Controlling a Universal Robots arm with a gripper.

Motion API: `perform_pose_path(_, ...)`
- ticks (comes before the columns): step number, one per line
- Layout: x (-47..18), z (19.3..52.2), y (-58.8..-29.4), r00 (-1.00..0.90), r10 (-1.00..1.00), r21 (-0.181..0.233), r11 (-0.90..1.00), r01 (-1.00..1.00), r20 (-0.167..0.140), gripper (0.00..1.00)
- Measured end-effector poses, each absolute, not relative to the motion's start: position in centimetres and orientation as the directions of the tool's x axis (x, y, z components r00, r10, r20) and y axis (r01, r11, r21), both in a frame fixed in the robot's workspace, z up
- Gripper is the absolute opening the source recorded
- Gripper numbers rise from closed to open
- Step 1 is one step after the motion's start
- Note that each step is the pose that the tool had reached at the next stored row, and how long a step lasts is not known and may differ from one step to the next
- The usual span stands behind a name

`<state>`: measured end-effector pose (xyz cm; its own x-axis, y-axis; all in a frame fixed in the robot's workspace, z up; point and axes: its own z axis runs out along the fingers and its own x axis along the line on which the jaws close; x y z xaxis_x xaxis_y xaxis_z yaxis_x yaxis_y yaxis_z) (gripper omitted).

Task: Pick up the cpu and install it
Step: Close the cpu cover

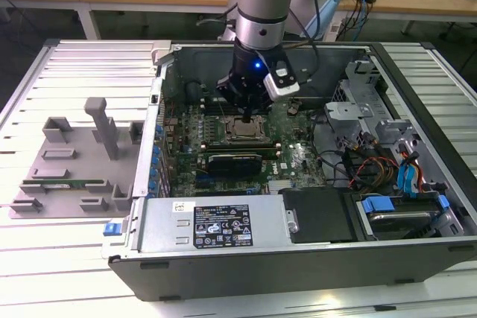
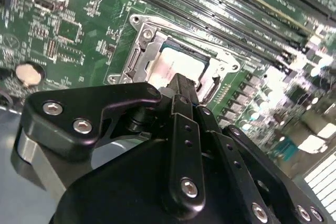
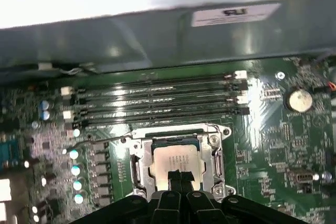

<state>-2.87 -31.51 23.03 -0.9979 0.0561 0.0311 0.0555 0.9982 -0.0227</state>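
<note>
The cpu (image 3: 173,157), a silvery-white square chip, lies flat inside the open socket frame (image 3: 137,169) on the green motherboard. It shows in the second wrist view too, as the cpu (image 2: 176,66), and in the exterior view as the cpu (image 1: 244,129) in the middle of the open computer case. My gripper (image 3: 181,176) hangs straight over it, black fingers pressed together, their tips at the chip's near edge. Whether the tips touch the chip is hidden. In the exterior view the gripper (image 1: 247,115) stands just above the socket.
Memory slots (image 3: 157,100) run beside the socket, and a coin cell (image 3: 300,99) sits further along the board. The case holds a power supply (image 1: 209,221), drive bays and loose cables (image 1: 373,161). A grey tray (image 1: 67,169) with a green memory stick (image 1: 63,182) lies at the exterior view's left.
</note>
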Motion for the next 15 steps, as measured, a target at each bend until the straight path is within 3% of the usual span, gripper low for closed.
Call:
perform_pose_path(4,-3.0,22.9,-31.5,-1.0,0.005,-0.032,0.999,0.005,0.011,0.11)
perform_pose_path(6,-3.3,22.8,-31.5,-1.0,0.002,-0.036,0.999,0.003,-0.014,0.11)
perform_pose_path(15,-4.6,22.6,-31.5,-1.0,0.002,-0.036,0.999,0.003,-0.024,0.11)
